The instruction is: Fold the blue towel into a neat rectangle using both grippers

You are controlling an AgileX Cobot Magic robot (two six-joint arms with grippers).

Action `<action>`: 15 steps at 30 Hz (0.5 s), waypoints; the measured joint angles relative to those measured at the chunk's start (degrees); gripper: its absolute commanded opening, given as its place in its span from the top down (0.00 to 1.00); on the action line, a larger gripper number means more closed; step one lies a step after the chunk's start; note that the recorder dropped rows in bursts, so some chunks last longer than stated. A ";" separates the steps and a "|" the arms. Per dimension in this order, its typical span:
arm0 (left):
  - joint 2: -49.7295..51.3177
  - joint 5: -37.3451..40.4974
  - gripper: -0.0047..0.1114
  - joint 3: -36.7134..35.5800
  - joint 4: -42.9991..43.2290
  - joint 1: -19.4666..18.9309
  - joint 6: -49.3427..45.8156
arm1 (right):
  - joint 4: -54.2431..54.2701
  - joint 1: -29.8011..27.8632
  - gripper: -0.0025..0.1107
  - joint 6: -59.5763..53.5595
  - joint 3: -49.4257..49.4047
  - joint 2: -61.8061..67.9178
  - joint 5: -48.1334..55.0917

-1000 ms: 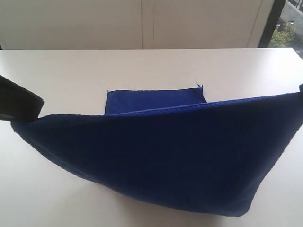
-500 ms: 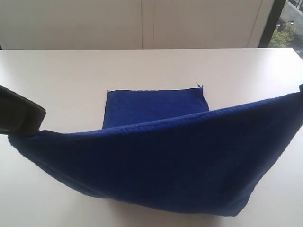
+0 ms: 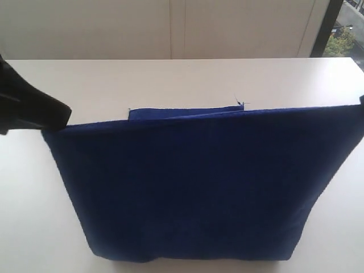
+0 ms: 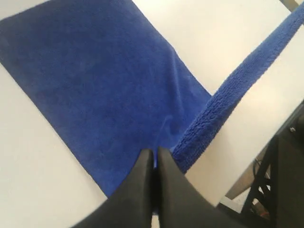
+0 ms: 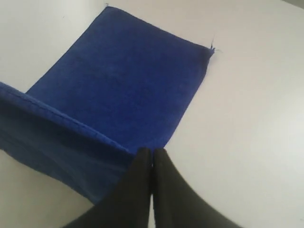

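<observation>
Fold unfinished: left pincer [image 4: 153, 152] and right pincer [image 5: 152, 152] grip the blue towel's [image 3: 193, 182] raised edge; laying it flat remains.

Blue towel [image 3: 193, 182] on white table [image 3: 170, 79]

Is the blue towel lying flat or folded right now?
The blue towel is mid-fold: left gripper and right gripper hold one edge up taut; the far end lies flat on the table.
</observation>
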State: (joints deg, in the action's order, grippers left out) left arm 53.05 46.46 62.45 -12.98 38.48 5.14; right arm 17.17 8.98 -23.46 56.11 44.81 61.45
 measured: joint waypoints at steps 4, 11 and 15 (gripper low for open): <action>1.17 -4.04 0.96 -0.60 0.79 0.00 -1.61 | -0.75 0.00 0.98 0.00 0.00 0.71 -1.71; 3.48 -6.97 0.96 -1.78 5.48 0.00 -2.21 | -0.28 0.00 0.98 0.00 -0.02 4.36 -3.16; 5.06 -10.01 0.96 -2.58 6.69 0.00 -2.21 | -0.28 0.00 0.98 0.00 -0.02 6.46 -4.75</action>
State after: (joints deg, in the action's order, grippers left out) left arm 58.11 36.46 59.86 -6.29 38.48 2.93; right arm 16.89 8.98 -23.46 56.09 51.27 56.69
